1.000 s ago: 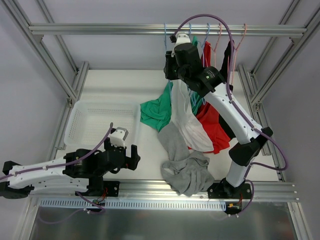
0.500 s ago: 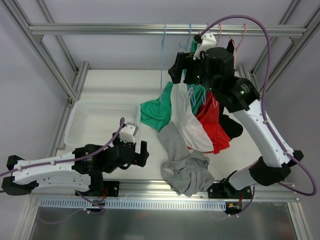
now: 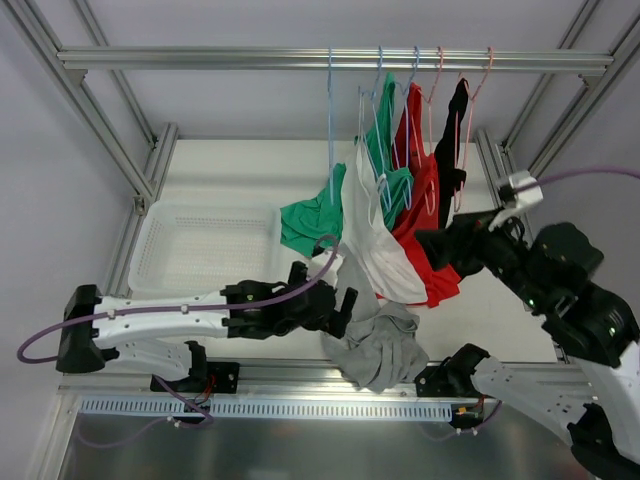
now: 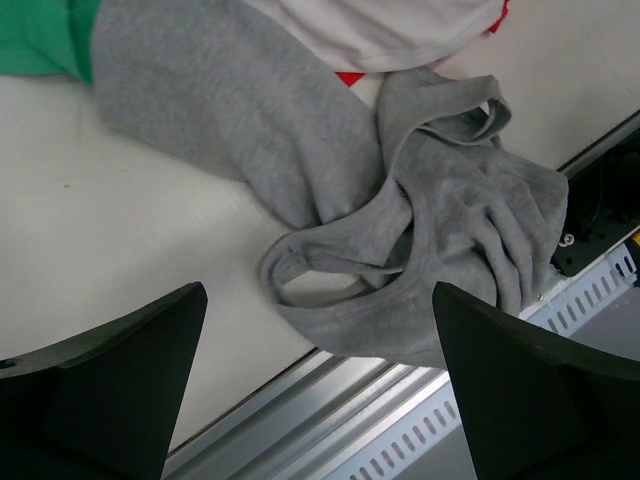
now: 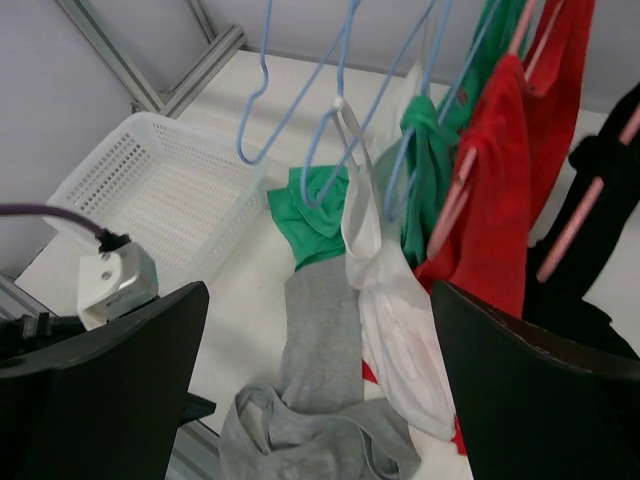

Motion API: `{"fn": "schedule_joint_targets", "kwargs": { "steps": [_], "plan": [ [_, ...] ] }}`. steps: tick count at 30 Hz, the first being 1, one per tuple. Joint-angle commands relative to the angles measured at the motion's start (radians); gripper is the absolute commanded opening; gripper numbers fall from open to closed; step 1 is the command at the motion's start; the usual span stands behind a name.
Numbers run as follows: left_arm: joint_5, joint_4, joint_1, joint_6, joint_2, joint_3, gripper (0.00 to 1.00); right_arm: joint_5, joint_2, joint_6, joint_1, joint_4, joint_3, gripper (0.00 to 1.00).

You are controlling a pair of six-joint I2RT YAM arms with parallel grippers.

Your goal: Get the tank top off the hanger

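A grey tank top lies crumpled on the table near the front rail, off any hanger; it also shows close below the left wrist camera and in the right wrist view. An empty blue hanger hangs on the rail at the left of the row. My left gripper is open just left of the grey heap, its jaws wide over the top's neckline with nothing between them. My right gripper is open and empty, back from the rail, facing the hanging clothes.
White, green, red and black garments hang from hangers on the rail. Another green garment lies on the table. A white mesh basket sits at the left. Frame posts stand on both sides.
My right arm has drawn back from the rail toward the right front and its gripper has opened. My left arm has reached right across the table to the grey tank top.
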Motion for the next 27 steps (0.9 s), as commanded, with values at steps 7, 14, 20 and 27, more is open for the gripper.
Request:
{"fn": "schedule_joint_targets", "kwargs": {
  "steps": [7,14,20,27],
  "plan": [
    [0.129,0.114,-0.032,0.067,0.375,0.181,0.99,-0.002,-0.342,0.039,-0.002,-0.207,-0.217,0.99],
    [0.174,0.120,-0.037,0.061,0.581,0.215,0.99,-0.127,-0.465,0.082,-0.002,-0.234,-0.247,0.99],
    [0.232,0.148,-0.046,0.029,0.721,0.260,0.99,-0.203,-0.492,0.071,-0.002,-0.236,-0.263,1.00],
    [0.269,0.186,-0.053,-0.002,0.730,0.214,0.51,-0.268,-0.509,0.067,0.000,-0.222,-0.292,1.00]
  ]
}}
